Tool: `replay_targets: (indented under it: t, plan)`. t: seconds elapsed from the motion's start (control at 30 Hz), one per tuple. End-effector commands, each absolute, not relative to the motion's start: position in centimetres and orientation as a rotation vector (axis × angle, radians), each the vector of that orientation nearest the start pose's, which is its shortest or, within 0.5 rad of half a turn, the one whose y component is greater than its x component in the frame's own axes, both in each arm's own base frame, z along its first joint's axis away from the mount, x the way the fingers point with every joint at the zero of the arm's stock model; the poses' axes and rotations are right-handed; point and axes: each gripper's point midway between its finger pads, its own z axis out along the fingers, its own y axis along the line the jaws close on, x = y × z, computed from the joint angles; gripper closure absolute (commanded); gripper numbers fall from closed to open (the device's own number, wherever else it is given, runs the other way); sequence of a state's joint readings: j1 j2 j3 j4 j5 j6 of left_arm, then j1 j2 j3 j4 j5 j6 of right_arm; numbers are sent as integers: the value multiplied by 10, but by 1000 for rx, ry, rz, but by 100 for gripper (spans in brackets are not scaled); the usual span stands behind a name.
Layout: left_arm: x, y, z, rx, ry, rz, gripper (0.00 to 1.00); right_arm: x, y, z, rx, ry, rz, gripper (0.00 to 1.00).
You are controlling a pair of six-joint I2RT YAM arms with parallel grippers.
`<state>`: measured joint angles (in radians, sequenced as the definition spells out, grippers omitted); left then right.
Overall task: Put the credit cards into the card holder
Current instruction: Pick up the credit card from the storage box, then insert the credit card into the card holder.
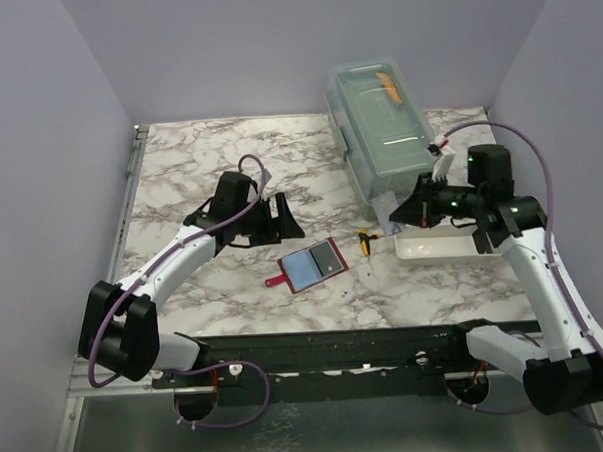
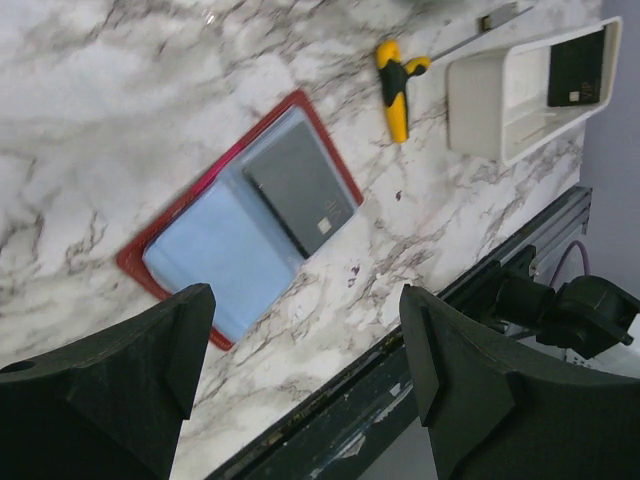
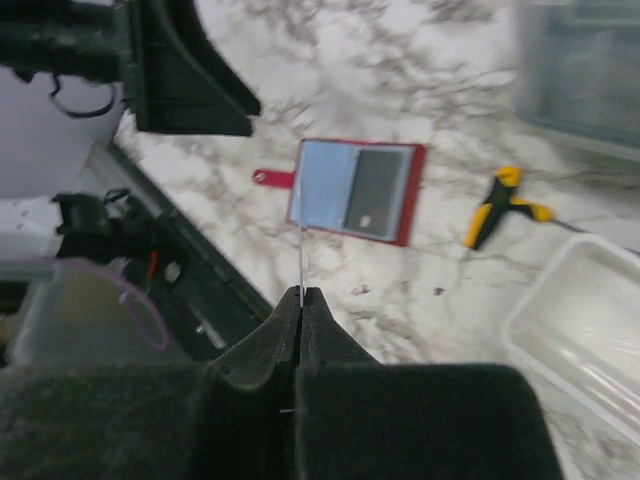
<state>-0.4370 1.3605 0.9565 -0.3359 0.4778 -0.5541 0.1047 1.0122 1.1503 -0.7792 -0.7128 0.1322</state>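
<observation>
The red card holder (image 1: 311, 265) lies open on the marble, its pale blue inside facing up and a dark grey credit card (image 2: 300, 190) resting in its right half. My right gripper (image 3: 302, 292) hangs above the table to the holder's right and is shut on a thin credit card (image 3: 301, 255), seen edge-on and pointing toward the holder (image 3: 320, 185). My left gripper (image 2: 305, 300) hovers open and empty just left of the holder. Another dark credit card (image 2: 578, 68) lies in the white tray (image 2: 480, 100).
A yellow-and-black screwdriver (image 1: 365, 241) lies between the holder and the white tray (image 1: 443, 248). A clear lidded plastic box (image 1: 382, 122) stands at the back right. The black rail (image 1: 337, 345) runs along the table's near edge.
</observation>
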Motion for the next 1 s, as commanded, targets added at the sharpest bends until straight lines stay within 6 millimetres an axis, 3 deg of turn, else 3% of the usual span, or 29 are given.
replay_targets:
  t: [0.0,0.1,0.27,0.43,0.57,0.8,0.97]
  plan:
    - [261,-223,130,-124,2530,-1004,18,228,210,261,-515,2169,1143,100]
    - [248,-217,110,-228,2593,-995,19,247,235,224,-484,2311,1014,100]
    - [241,-206,80,-412,2693,-905,20,276,252,177,-432,2443,986,100]
    - [238,-206,55,-454,2796,-850,32,269,283,135,-571,2562,1096,100]
    - [238,-193,38,-500,2849,-674,33,262,296,113,-637,2608,1146,100]
    - [241,-183,27,-511,2859,-440,30,254,301,69,-688,2689,1164,100]
    - [246,-188,27,-462,2846,-353,29,253,300,56,-691,2713,1154,100]
